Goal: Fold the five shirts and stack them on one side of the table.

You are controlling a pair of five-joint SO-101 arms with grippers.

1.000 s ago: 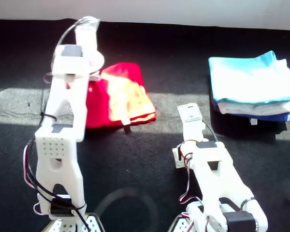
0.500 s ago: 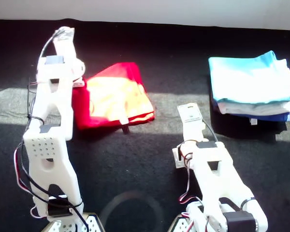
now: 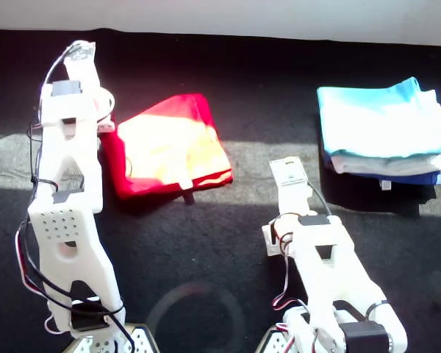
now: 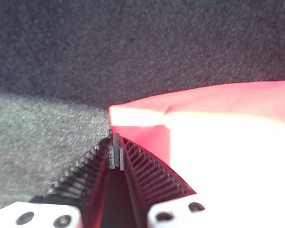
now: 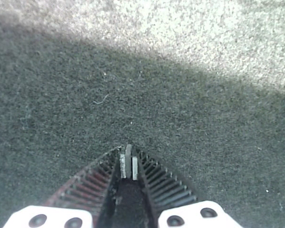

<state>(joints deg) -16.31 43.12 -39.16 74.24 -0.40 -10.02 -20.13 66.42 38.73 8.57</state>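
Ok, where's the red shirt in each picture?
High view: the red shirt lies left of centre, on the dark table cover.
Left wrist view: the red shirt has its corner at the tips of the left gripper.
Right wrist view: this camera faces the table cover ahead of the right gripper, away from the shirt.
Shared landmark: the table cover's sunlit band.

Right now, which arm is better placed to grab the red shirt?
Left. The left gripper sits right at a corner of the red shirt, jaws closed, so it would probably only need to open and bite. The right gripper is over bare tabletop, apart from the shirt.
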